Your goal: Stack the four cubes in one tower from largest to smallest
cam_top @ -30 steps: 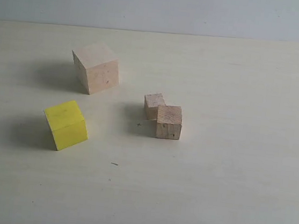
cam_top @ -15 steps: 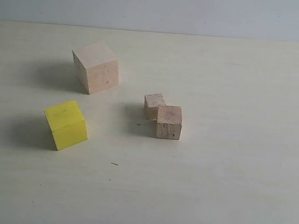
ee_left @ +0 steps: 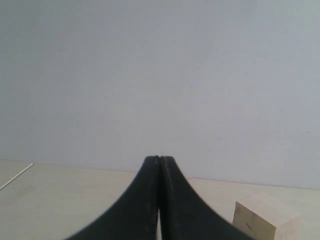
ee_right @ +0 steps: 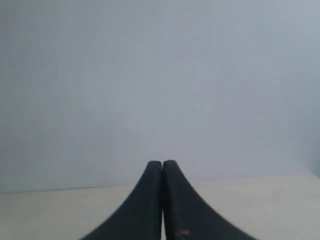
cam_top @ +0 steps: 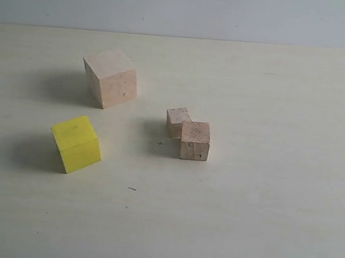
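yellow cube [cam_top: 76, 144] sits apart from pale cube [cam_top: 110, 78].

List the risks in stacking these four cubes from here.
1. The smallest cube appears to touch the second-smallest cube; gripping either may shove the other.
2. The yellow cube and second-smallest cube sit turned at different angles; without realigning, the stack may end up skewed and topple.

A pale cream tabletop [cam_top: 261, 226] carries four separate cubes, none stacked. The large pale wooden cube [cam_top: 110, 78] sits back left, with the yellow cube [cam_top: 76, 143] nearer the front and apart from it. Further right, the smaller brown cube [cam_top: 177, 121] sits just behind the bigger brown cube [cam_top: 195, 140], seemingly touching
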Available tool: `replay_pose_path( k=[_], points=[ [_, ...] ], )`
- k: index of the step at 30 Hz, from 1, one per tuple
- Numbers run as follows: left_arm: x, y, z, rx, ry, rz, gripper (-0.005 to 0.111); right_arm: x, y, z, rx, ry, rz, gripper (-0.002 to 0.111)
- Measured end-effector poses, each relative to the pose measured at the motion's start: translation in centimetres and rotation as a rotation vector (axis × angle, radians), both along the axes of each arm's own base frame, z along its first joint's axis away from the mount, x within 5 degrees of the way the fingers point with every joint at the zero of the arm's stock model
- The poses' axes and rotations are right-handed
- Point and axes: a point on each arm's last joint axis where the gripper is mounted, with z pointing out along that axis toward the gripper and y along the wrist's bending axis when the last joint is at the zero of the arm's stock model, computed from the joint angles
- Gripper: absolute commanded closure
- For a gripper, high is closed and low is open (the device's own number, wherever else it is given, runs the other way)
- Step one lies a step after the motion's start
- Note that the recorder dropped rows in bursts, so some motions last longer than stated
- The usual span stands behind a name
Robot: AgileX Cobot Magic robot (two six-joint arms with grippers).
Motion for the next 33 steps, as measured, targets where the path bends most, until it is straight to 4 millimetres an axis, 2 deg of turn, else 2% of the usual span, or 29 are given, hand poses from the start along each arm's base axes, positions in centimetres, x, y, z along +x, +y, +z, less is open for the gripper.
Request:
replay_pose_path(
  k=[7,10,13,16,21,24,28,31,33],
  points=[
    [0.0,0.0,0.1,0.0,-0.009,0.0,0.107,-0.2,0.0,0.9,0.003,-0.105,0.0,0.108],
    [-0.1,0.0,0.5,-0.048,-0.055,-0.01,0.107,-0.7,-0.1,2.3,0.029,-0.263,0.001,0.108],
    [-0.3,0.0,1.3,-0.135,-0.105,-0.03,0.107,-1.3,-0.3,3.9,0.126,-0.39,0.013,0.108],
    [-0.9,0.0,3.9,-0.152,-0.164,-0.038,0.107,-2.2,-0.4,6.5,0.17,-0.455,0.025,0.108],
    [-1.6,-0.1,10.3,-0.148,-0.217,-0.041,0.107,-3.2,-0.4,12.1,0.183,-0.481,0.04,0.108],
    [-0.4,0.0,13.6,-0.153,-0.141,-0.035,0.107,-2.4,-0.3,15.2,0.185,-0.432,0.045,0.108],
    [2.9,-0.1,15.9,-0.158,0.072,-0.043,0.107,0.1,0.2,17.7,0.197,-0.278,0.095,0.108],
    [5.8,-1.1,16.1,-0.094,0.298,-0.125,0.107,3.1,1.1,17.8,0.198,-0.057,0.151,0.108],
    [7.8,-2.7,15.6,0.001,0.473,-0.248,0.107,5.2,2.0,17.1,0.183,0.109,0.194,0.108]
  ],
)
